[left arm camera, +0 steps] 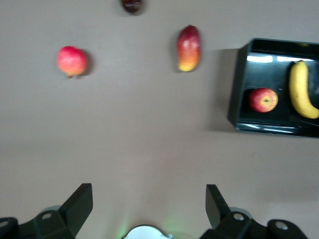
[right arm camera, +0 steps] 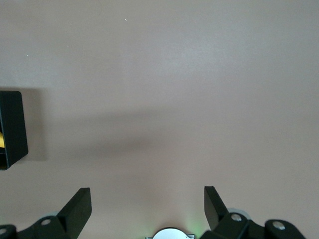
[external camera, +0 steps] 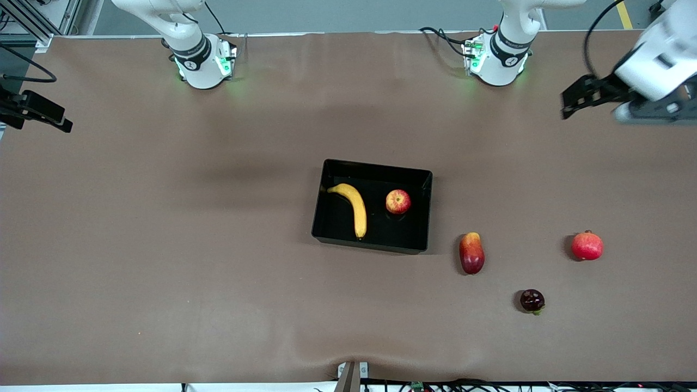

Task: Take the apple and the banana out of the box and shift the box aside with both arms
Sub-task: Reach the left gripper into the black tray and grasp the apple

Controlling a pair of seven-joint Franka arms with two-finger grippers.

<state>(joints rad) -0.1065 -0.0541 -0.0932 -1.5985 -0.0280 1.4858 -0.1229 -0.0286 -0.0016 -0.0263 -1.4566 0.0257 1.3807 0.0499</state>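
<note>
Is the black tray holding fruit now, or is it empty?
Holding fruit: the banana and apple lie apart inside the black tray.

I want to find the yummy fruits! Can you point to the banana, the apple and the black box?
banana (external camera: 356, 209): front view, the middle of its curved yellow body.
apple (external camera: 398, 201): front view, the middle of its red skin.
black box (external camera: 375, 168): front view, the rim of its wall nearest the robots' bases.
</note>
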